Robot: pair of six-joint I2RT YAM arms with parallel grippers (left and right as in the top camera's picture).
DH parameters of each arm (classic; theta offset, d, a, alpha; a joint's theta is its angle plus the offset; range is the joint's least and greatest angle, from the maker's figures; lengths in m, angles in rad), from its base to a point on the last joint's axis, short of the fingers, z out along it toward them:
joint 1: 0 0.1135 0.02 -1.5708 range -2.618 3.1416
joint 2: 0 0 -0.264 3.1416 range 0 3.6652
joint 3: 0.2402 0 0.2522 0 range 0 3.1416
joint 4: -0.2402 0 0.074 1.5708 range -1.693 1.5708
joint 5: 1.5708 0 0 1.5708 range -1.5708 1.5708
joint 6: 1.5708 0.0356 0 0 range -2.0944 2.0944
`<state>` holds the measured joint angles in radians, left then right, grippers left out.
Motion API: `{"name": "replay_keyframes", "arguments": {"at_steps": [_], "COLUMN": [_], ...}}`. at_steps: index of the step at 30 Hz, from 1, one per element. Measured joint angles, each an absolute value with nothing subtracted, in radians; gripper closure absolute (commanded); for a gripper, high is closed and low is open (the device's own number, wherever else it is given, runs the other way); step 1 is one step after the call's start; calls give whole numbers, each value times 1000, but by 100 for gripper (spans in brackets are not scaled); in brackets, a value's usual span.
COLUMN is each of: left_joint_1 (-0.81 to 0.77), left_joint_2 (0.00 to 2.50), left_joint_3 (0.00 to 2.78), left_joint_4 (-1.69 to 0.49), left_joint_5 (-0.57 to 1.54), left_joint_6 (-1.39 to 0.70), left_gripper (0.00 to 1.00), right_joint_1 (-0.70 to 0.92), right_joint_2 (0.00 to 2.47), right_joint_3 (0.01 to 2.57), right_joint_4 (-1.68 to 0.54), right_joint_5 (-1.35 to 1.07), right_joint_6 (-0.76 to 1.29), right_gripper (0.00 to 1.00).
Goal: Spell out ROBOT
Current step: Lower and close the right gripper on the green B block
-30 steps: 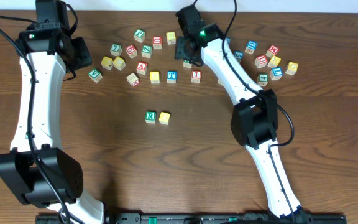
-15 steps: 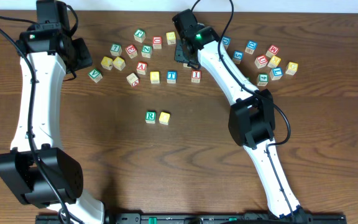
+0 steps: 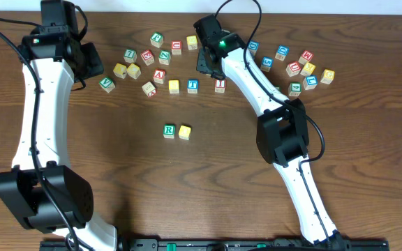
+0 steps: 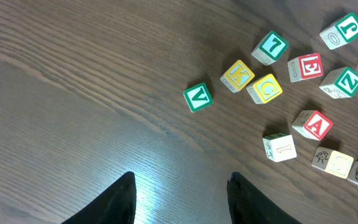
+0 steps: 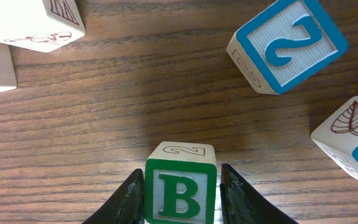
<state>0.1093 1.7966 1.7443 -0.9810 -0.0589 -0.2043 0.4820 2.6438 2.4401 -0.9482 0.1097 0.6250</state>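
While the left gripper hangs spread and empty at ten o'clock, the right gripper, shifted slightly toward six o'clock, has closed to pinch the B.

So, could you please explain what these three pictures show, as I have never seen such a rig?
Two white robot arms stand at a wooden table. One picture looks down from above; the other two come from a camera on each wrist. Wooden letter cubes lie scattered at the far side; a green R cube and a yellow cube sit side by side nearer the middle. The left gripper is open and empty. The right gripper straddles a green B cube; whether it grips yet is unclear.
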Motion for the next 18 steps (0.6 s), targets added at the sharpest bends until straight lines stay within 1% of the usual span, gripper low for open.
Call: {"name": "replay_keyframes", "arguments": {"at_steps": [18], "left_joint_1": [109], "left_joint_2": [1797], "left_joint_3": [1744], "left_joint_4": [-979], "left_joint_5": [-59], "left_joint_6": [-204], "left_gripper": [53], "right_joint_1": [482], "right_joint_2": [2644], "right_joint_3": [2439], "right_joint_4": [-960], "right_joint_5": [110], "right_joint_6": [625], "right_gripper": [67]}}
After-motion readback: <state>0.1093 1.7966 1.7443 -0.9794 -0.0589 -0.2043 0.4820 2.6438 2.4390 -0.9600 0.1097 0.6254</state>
